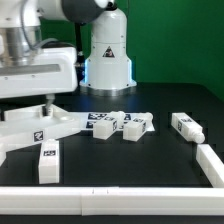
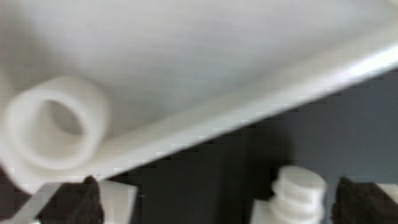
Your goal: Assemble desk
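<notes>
Nearest the exterior camera, the long white border rail (image 1: 110,196) is seen running along the front edge of the black bench (image 1: 150,150), and it is carried on along the edge at the exterior view's right. Just behind it, near the front corner at the exterior view's left, one leg (image 1: 47,160) of the desk is set, with a black-and-white tag shown on its upper face. The slab (image 1: 25,128) is found behind that leg, flat on the bench by the edge at the exterior view's left, and part of it is cut off by the picture's border. A pair of legs (image 1: 105,124) is laid side by side near the middle of the bench, with a gap between them. A fourth leg (image 1: 187,125) is placed well apart from them, towards the edge at the exterior view's right. The arm's white base (image 1: 107,55) is seen at the back edge. The tool (image 1: 43,102) is held over the slab, its jaws spread wide with nothing gripped between them. Whether the slab is touched cannot be told. In the wrist view a round corner socket (image 2: 54,125) is shown on the slab. The dark fingertips (image 2: 71,200) are seen far apart, with a blurred white ribbed part (image 2: 299,190) between them, possibly the end of a leg.
</notes>
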